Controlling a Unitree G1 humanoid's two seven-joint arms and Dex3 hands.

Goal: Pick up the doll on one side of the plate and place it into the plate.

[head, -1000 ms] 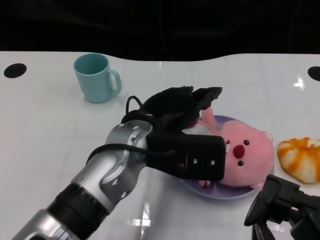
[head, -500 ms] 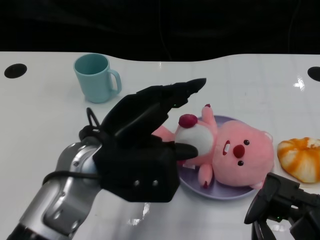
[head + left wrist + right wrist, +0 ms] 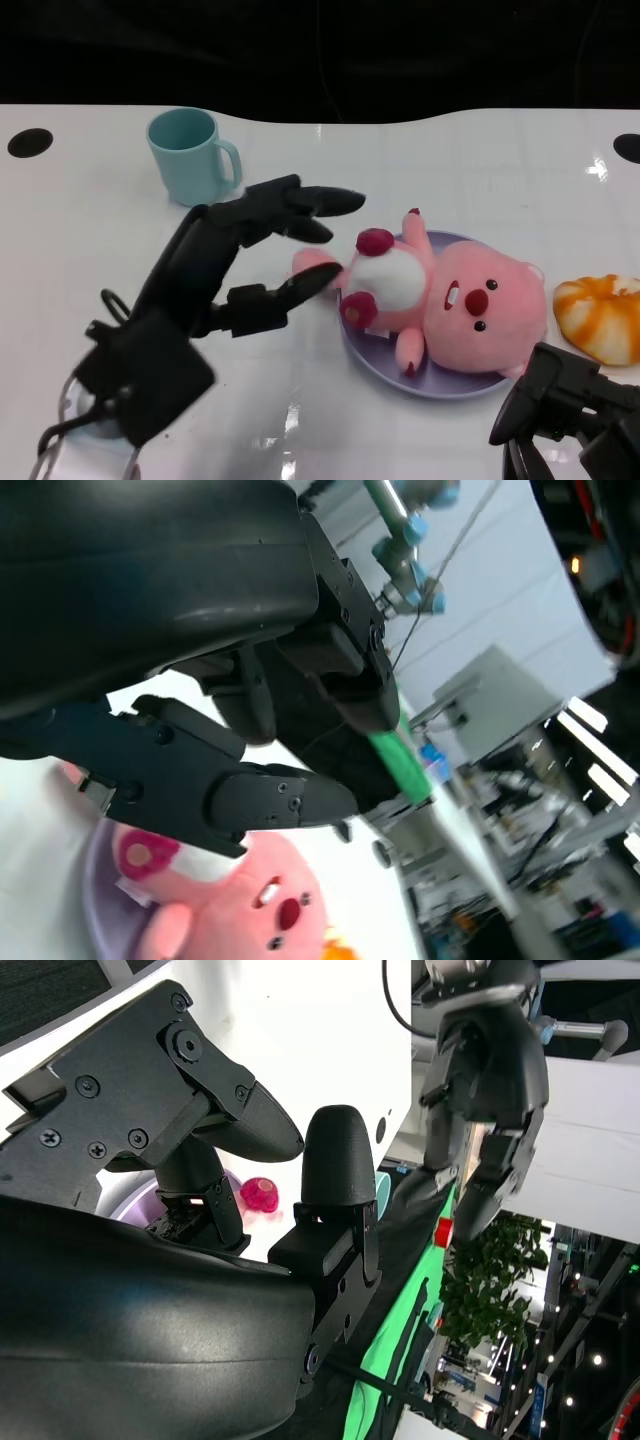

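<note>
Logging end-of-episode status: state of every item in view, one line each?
doll: lying on its back in the plate, its tail sticking out over the rim, not held
plate: flat on the table, holding the doll
left hand: fingers spread, holding nothing, beside the doll's tail
right hand: raised over the table's near edge, holding nothing
mug: upright, handle toward the plate
orange bun-like item: resting on the table, untouched
</note>
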